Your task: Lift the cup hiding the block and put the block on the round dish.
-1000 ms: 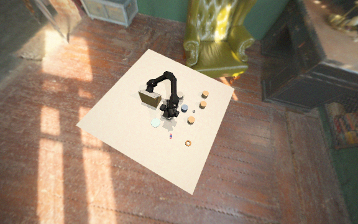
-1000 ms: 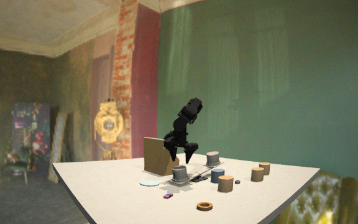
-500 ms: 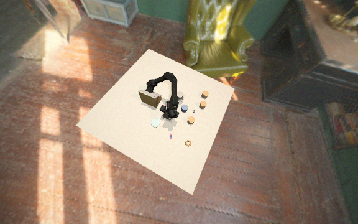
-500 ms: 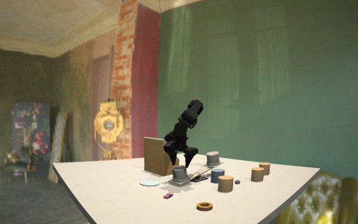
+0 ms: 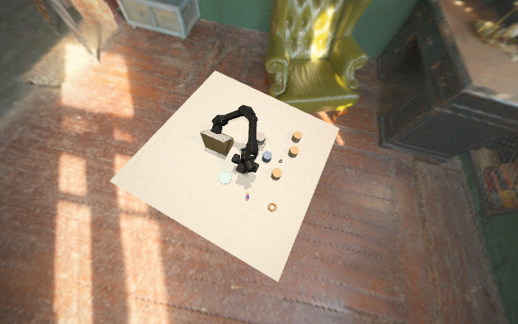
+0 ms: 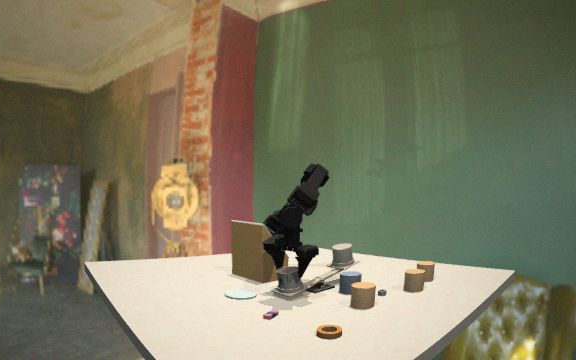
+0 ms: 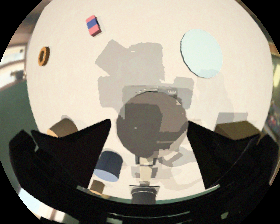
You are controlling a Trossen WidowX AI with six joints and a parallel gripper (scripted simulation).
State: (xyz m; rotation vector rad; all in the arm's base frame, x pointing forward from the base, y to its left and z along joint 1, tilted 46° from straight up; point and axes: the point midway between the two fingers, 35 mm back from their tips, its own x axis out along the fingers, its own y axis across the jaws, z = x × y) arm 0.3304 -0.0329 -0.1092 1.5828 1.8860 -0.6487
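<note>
A grey cup (image 6: 288,282) (image 7: 133,131) stands on the near end of the balance (image 6: 331,273) (image 7: 145,172). A matching cup (image 5: 261,138) (image 6: 342,255) (image 7: 143,195) stands on the far end. The beam appears tilted, lower at the near cup. My gripper (image 6: 290,273) (image 7: 148,123) is open and empty, pointing down. Its fingertips are at the upper part of the near cup, one on either side, with small gaps in the wrist view. The pale round dish (image 5: 225,177) (image 6: 240,294) (image 7: 202,53) lies near that cup with nothing on it. No block shows; the cups hide what is beneath them.
A blue cylinder (image 5: 266,157) (image 6: 350,283) (image 7: 108,166) and a tan cylinder (image 5: 276,174) (image 6: 363,296) stand beside the balance, with two more tan ones beyond. A pink-and-blue block (image 5: 247,197) (image 6: 270,314) (image 7: 93,25), an orange ring (image 5: 268,207) (image 6: 329,336) and a brown box (image 5: 216,144) (image 6: 248,255) are also there.
</note>
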